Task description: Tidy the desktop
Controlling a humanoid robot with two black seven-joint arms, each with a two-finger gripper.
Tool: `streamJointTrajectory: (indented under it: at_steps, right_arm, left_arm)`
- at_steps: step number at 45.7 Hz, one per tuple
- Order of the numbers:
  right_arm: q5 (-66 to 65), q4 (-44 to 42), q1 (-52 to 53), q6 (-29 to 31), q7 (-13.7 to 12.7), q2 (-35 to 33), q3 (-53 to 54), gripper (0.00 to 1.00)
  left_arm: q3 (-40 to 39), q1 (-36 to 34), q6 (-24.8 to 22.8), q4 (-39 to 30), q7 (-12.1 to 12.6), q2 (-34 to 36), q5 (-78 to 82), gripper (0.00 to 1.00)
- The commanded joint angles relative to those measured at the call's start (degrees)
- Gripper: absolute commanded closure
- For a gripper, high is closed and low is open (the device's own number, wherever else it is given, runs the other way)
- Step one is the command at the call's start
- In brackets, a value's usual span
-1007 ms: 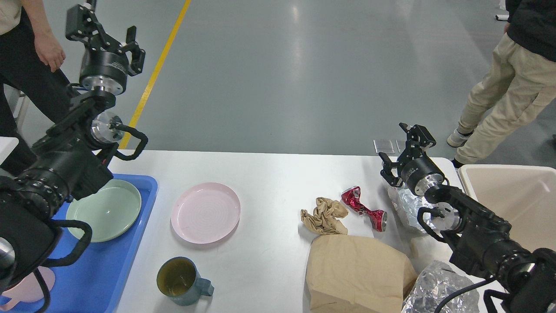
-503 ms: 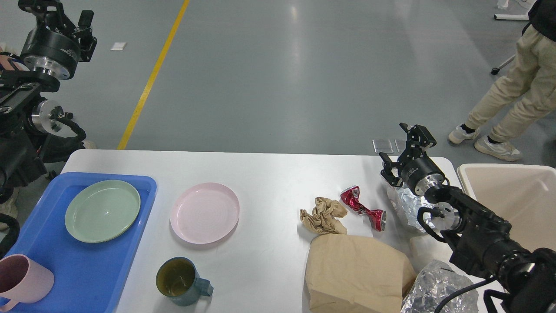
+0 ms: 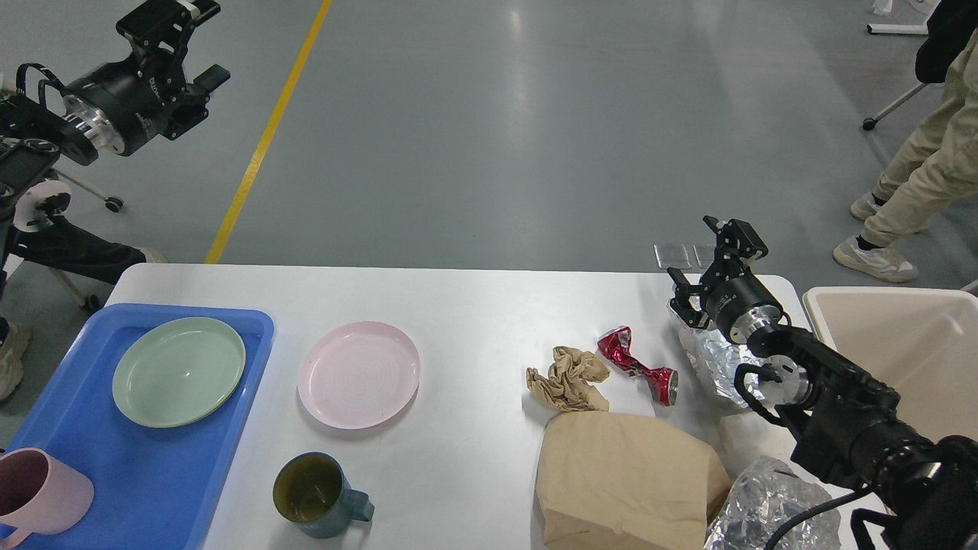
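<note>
The white desktop (image 3: pixel 474 305) holds a pink plate (image 3: pixel 358 373), a teal mug (image 3: pixel 317 495), a crumpled brown paper (image 3: pixel 567 378), a crushed red can (image 3: pixel 638 365), a brown paper bag (image 3: pixel 626 481) and crumpled foil (image 3: pixel 710 355). My left gripper (image 3: pixel 191 42) is open and empty, high above the floor beyond the table's far left corner. My right gripper (image 3: pixel 707 256) is open and empty, above the table's far right edge, just over the foil and right of the red can.
A blue tray (image 3: pixel 153 473) at the left holds a green plate (image 3: pixel 179 370) and a pink mug (image 3: pixel 38 496). A beige bin (image 3: pixel 901 344) stands off the right end. More foil (image 3: pixel 772 512) lies at the front right. A person's legs (image 3: pixel 917 176) are at the far right.
My left arm has turned, and its gripper now points right. The right arm has not moved. The people have moved.
</note>
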Motion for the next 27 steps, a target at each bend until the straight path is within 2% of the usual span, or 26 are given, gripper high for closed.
streamJointTrajectory:
  at_steps: [1,6,17,27]
  right_arm:
    - [0.0,0.0,0.0,0.0,0.0,0.0,0.0,0.00]
    - [0.0,0.0,0.0,0.0,0.0,0.0,0.0,0.00]
    - [0.0,0.0,0.0,0.0,0.0,0.0,0.0,0.00]
    - [0.0,0.0,0.0,0.0,0.0,0.0,0.0,0.00]
  left_arm:
    - [9.1,-3.3,-9.2,-0.1,0.0,1.0,0.2,0.03]
    - [12.9,-5.3,-14.6,-0.1,0.0,2.2,0.8,0.03]
    - [14.3,-5.2,-14.8,0.0,0.0,3.8,1.0,0.03]
    - [23.7,-7.1,-15.0,-0.1,-0.1,6.3,1.0,0.03]
